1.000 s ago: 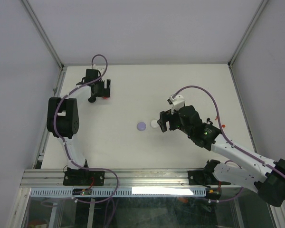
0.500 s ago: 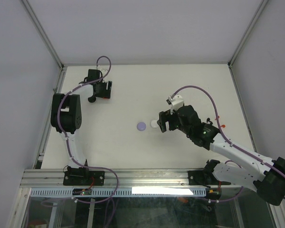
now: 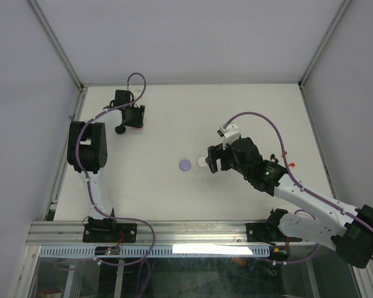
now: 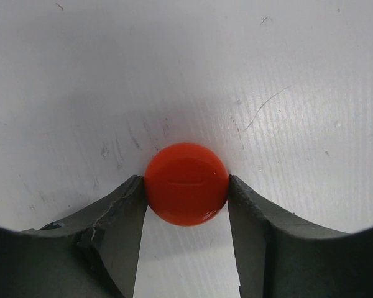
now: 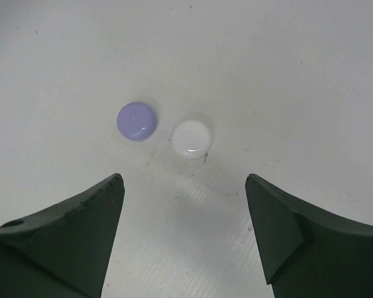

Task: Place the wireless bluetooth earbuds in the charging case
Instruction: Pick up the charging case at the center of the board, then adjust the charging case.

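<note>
My left gripper (image 3: pixel 129 121) is at the far left of the table. In the left wrist view it (image 4: pixel 185 184) is shut on a small glossy red round piece (image 4: pixel 186 184), with both fingers touching its sides just above the table. A purple round piece (image 3: pixel 185 165) and a white round piece (image 3: pixel 202 161) lie side by side at mid-table. My right gripper (image 3: pixel 212 160) is open just right of them. In the right wrist view it (image 5: pixel 183 180) is empty, with the purple piece (image 5: pixel 137 120) and the white piece (image 5: pixel 191 139) ahead of its fingertips. No charging case is in view.
The white table (image 3: pixel 193 192) is walled by grey panels and metal posts at the back and sides. Two small orange bits (image 3: pixel 292 164) lie near the right arm's cable. A metal rail (image 3: pixel 174 233) runs along the near edge.
The left arm's elbow has shifted slightly to the right, and its gripper has stayed at the far left. The right arm and the two pieces have not moved.
</note>
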`<state>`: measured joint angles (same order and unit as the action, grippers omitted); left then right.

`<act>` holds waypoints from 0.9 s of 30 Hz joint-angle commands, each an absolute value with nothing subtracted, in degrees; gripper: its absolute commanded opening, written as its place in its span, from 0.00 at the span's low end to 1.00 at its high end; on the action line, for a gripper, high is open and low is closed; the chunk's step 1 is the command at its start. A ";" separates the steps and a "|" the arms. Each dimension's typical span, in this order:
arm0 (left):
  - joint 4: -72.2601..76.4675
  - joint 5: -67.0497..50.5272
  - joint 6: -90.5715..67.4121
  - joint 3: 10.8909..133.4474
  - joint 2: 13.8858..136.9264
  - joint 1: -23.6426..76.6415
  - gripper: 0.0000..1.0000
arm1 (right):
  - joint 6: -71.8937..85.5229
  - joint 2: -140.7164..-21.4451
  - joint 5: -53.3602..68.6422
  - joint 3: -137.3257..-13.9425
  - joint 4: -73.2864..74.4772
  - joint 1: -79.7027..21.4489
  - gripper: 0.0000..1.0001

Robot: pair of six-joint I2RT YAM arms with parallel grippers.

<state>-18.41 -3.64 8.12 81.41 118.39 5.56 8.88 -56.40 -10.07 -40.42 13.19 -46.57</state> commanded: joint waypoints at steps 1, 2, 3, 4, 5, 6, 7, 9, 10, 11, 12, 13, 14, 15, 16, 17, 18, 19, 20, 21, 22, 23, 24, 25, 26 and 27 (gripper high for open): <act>-17.14 -8.41 7.60 82.61 119.43 5.87 0.49 | 8.31 -56.70 -9.86 -41.65 11.06 -46.26 0.82; -17.20 -8.82 7.31 82.29 119.15 5.88 0.48 | 8.34 -56.83 -9.70 -41.78 11.21 -46.29 0.82; -17.14 -9.16 6.88 81.84 118.63 5.94 0.45 | 8.43 -56.94 -9.53 -41.96 11.41 -46.27 0.82; -17.10 -9.37 6.46 81.38 118.07 5.97 0.43 | 8.50 -56.89 -9.33 -42.05 11.51 -46.31 0.82; -17.01 -9.44 5.80 80.77 117.33 6.02 0.42 | 8.57 -56.80 -9.29 -42.09 11.51 -46.25 0.82; -16.79 -9.53 4.99 79.98 116.48 6.04 0.42 | 8.67 -56.70 -9.27 -42.14 11.52 -46.29 0.82; -16.25 -9.57 3.88 78.95 115.42 6.08 0.41 | 8.84 -56.61 -9.17 -42.18 11.48 -46.26 0.82; -14.74 -9.43 1.22 76.38 113.24 6.50 0.39 | 9.16 -56.81 -8.76 -42.43 11.62 -46.31 0.82; -13.96 -9.11 -0.20 74.93 112.15 6.76 0.38 | 9.36 -56.92 -8.59 -42.65 11.87 -46.21 0.82; -13.10 -8.50 -1.68 73.43 111.05 7.19 0.38 | 9.59 -57.09 -8.49 -42.89 12.17 -46.23 0.82; -12.45 -7.82 -3.15 71.87 109.78 7.61 0.38 | 9.87 -57.27 -8.28 -43.09 12.48 -46.09 0.82; -11.67 -6.96 -4.49 70.30 108.58 8.24 0.38 | 10.07 -57.38 -7.93 -43.21 12.70 -45.92 0.82; -10.65 -6.17 -5.81 68.70 107.08 8.98 0.38 | 10.39 -57.47 -7.53 -43.30 12.94 -45.62 0.82; -9.65 -5.39 -6.99 66.39 105.53 10.16 0.38 | 10.71 -57.58 -6.98 -43.45 13.14 -45.37 0.82; -8.45 -4.65 -7.98 64.78 104.04 11.02 0.38 | 11.10 -57.57 -6.49 -43.61 13.37 -45.09 0.82; -7.36 -3.71 -8.75 62.99 102.37 11.96 0.37 | 11.46 -57.57 -5.83 -43.84 13.62 -44.86 0.82; -6.39 -2.69 -9.49 61.28 100.85 13.04 0.37 | 11.79 -57.57 -5.09 -44.23 14.07 -44.44 0.82; -5.23 -1.92 -10.14 59.68 99.12 14.08 0.37 | 12.19 -57.57 -4.42 -44.67 14.55 -44.14 0.82; -4.15 -0.92 -10.79 57.89 97.42 15.21 0.36 | 12.52 -57.52 -3.73 -45.18 14.85 -43.86 0.82; -2.88 -0.14 -11.30 56.17 95.32 16.51 0.35 | 12.89 -57.53 -3.05 -45.58 15.19 -43.43 0.82; -1.59 0.77 -11.86 54.69 93.61 17.84 0.35 | 13.27 -57.56 -2.20 -46.00 15.53 -43.27 0.82; -0.37 1.58 -12.18 53.08 91.93 19.39 0.33 | 13.68 -57.61 -1.39 -46.50 15.89 -43.25 0.82; 1.06 2.37 -12.56 51.76 90.37 20.85 0.33 | 14.11 -57.65 -0.60 -46.90 16.16 -43.25 0.83; 2.23 3.13 -12.96 50.23 88.76 22.33 0.33 | 14.74 -57.66 0.34 -47.45 16.43 -43.25 0.83; 3.45 3.69 -13.42 48.82 87.13 23.70 0.33 | 15.15 -57.58 0.83 -47.82 16.76 -43.24 0.83; 4.74 4.41 -13.71 47.25 85.47 24.98 0.33 | 15.69 -57.38 1.03 -48.15 17.13 -43.25 0.83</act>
<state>-4.86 0.16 -10.04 50.96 92.84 21.19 12.86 -57.84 -2.61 -44.18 17.37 -43.38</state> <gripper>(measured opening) 0.503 0.825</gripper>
